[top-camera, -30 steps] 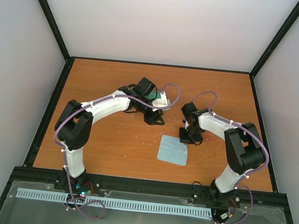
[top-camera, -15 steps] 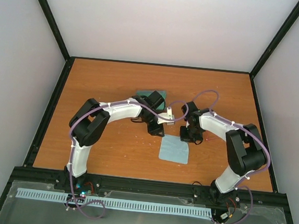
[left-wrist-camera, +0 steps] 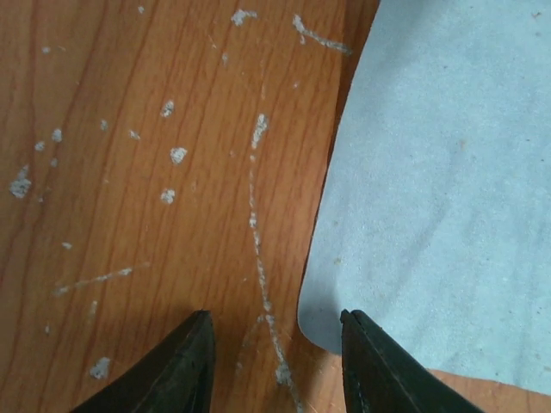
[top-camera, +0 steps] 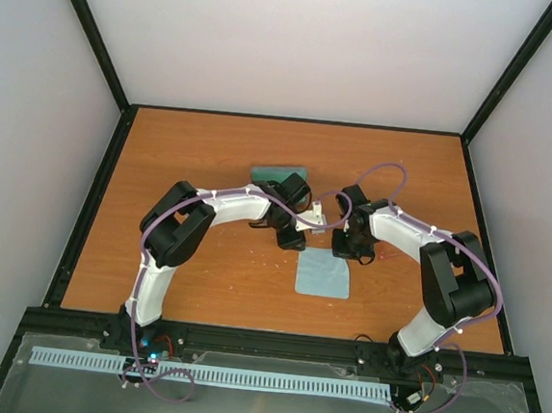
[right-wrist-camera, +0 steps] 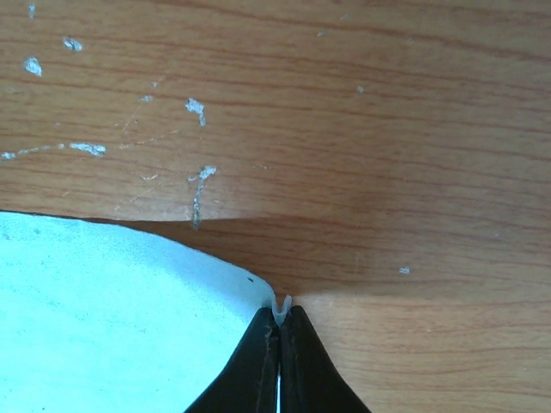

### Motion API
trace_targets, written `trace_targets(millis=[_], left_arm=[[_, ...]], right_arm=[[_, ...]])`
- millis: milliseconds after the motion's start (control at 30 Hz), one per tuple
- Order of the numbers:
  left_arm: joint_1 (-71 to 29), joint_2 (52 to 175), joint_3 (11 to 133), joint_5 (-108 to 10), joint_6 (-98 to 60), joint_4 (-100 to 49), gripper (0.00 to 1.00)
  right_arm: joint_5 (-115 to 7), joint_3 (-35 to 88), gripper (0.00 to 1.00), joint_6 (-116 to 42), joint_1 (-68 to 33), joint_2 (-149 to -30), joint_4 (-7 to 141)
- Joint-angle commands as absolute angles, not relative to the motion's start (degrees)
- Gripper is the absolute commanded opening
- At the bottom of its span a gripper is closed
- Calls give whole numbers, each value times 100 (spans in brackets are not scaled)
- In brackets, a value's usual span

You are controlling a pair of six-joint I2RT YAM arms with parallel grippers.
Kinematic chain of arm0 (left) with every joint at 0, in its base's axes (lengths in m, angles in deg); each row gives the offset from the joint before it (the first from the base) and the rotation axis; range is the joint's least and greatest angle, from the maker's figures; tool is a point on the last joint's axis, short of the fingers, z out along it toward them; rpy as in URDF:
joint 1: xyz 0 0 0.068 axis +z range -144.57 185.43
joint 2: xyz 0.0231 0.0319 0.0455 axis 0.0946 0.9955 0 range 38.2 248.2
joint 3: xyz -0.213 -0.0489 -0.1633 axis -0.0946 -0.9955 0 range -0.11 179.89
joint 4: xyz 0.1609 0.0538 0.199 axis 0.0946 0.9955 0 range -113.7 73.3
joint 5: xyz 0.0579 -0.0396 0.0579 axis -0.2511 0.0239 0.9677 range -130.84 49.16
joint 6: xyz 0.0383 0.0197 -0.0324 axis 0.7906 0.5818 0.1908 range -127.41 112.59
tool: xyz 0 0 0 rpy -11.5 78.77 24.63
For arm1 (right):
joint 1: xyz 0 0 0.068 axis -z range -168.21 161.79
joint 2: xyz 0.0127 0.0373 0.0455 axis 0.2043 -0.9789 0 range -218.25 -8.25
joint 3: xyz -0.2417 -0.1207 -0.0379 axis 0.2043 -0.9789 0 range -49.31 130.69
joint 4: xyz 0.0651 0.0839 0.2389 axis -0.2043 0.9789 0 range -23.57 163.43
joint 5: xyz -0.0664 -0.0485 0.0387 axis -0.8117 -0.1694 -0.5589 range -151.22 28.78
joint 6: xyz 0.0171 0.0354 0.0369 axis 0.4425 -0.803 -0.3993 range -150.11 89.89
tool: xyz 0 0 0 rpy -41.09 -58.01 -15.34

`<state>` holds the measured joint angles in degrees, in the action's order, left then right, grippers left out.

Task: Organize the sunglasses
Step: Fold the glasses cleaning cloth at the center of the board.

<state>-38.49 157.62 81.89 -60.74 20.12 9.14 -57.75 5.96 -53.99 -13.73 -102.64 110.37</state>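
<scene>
We found the left gripper [left-wrist-camera: 275, 325] low over the desk [left-wrist-camera: 129, 172], its two black, wedge-shaped jaws released and spread apart. The rounded corner of the cloth [left-wrist-camera: 448, 198] lay in the gap, close against the right-hand jaw tip in that view. The cloth was pale blue, matte and softly napped, rather like suede, and roughly square with rounded corners.

Another corner was pinched by the right gripper [right-wrist-camera: 280, 323]. Its slim dark jaws were clenched on it, so that a small pale fold stuck up between the tips. The cloth's edge there rose slightly and cast a shadow on the wood.

From overhead, both grippers met the cloth along its far edge, the left at the far-left corner and the right at the far-right one. The desk was smooth orange wood-grain laminate, flecked with white chips and thin scratches. Farther back on it lay a green oblong case [top-camera: 277, 172], flat and well apart from the cloth.

We could not make out the sunglasses in any view, and could not tell where they lay.
</scene>
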Motion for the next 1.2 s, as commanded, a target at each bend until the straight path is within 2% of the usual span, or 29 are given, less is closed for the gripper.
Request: trace_targets(millis=[0,567,667,767,867,1167], left_arm=[[-4004,15891,8409,-5987,1905,849,42],[-4311,15708,8089,-5787,1948,978,31],[-4348,15696,8069,-5735,1948,988,24],[-4361,15724,8071,-5692,1974,1048,7],[-4369,15746,8082,-5639,1975,1125,1],[-4372,15703,8156,-5251,1928,1052,0]], right_arm=[[-5805,665,3,-5522,-1403,-10097,10941],[-5767,651,3,-5587,-1401,-10038,10861],[-5804,650,3,-5584,-1400,-9997,10869],[-5834,650,3,-5573,-1405,-9975,10870],[-5800,642,3,-5585,-1402,-9959,10854],[-5817,622,3,-5585,-1405,-10002,10737]])
